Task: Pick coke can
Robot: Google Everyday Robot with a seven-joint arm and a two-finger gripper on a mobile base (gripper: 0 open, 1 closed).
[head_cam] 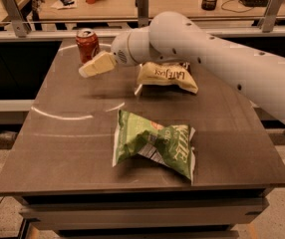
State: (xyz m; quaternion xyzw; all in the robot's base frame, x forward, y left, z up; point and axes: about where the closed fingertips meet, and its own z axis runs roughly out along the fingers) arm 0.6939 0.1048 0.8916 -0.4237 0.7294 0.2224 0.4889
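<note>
The coke can (87,45) is a small red can with a silver top, standing upright at the far left of the dark table (72,148). My gripper (93,66) is cream-coloured, at the end of the white arm (217,59) that reaches in from the right. It hangs just in front of the can and slightly to its right, close to its lower part. Nothing shows in its grasp.
A yellow chip bag (166,76) lies at the back middle of the table, partly under the arm. A green chip bag (155,142) lies in the middle front. A railing and a further table with cups stand behind.
</note>
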